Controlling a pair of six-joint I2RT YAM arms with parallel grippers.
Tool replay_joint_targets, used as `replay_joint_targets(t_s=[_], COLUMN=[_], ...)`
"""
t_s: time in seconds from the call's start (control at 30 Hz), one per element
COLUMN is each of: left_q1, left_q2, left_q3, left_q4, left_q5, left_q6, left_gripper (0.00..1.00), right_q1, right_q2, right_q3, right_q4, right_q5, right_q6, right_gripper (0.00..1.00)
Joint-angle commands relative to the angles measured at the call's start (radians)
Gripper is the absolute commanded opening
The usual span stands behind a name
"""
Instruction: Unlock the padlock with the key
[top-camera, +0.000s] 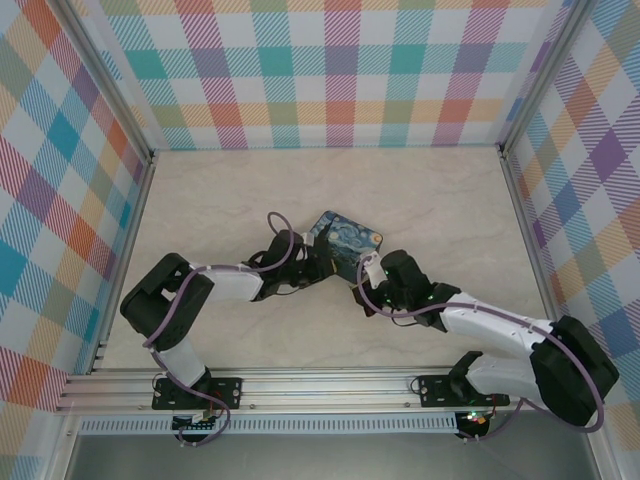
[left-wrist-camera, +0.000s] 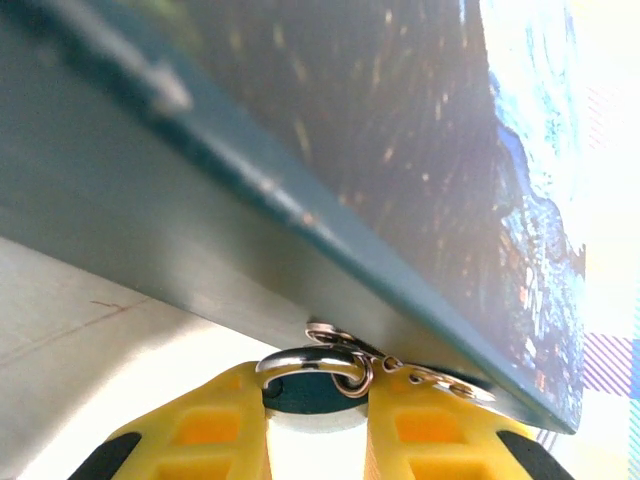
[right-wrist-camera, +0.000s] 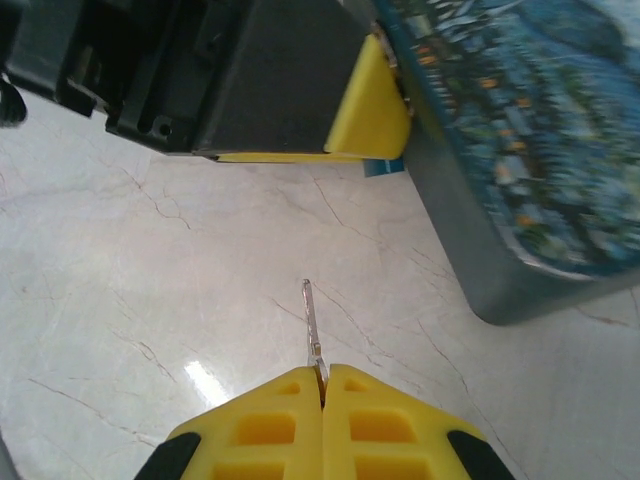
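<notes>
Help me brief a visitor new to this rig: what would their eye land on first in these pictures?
Probably the starry-night box at mid-table, where both arms meet, framed by bright plaid walls. In the right wrist view, the right jaws pinch the slim key, its tip pointing out over the table. The left jaws clamp the padlock at the box's edge.

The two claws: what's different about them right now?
The left claw holds the teal padlock at the painted box; the right claw pinches the slim key over the table. The left claw's fingers sit apart around the padlock; the right claw's fingers press together. Both have yellow fingers.
</notes>
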Motion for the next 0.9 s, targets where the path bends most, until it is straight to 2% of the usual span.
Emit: replay_joint_targets(t_s=[0.0, 0.37, 0.87], left_q1=[-0.02, -0.023, -0.029], left_q2=[-0.049, -0.056, -0.057], left_q3=[0.051, 0.053, 0.055], left_q4=[-0.048, -0.042, -0.025], left_q5=[0.03, 0.053, 0.08], left_q6=[-0.053, -0.111, -0.154], left_gripper=[0.14, 0.14, 0.12], right_q1=[0.016, 0.022, 0.022], right_q2=[0.036, 0.098, 0.188], right_q3=[-0.008, -0.005, 0.038], right_q4=[0.052, 0.11, 0.16], right_q5=[0.045, 0.111, 0.118], right_q6=[-0.063, -0.095, -0.135], right_gripper=[0.04, 0.04, 0.04])
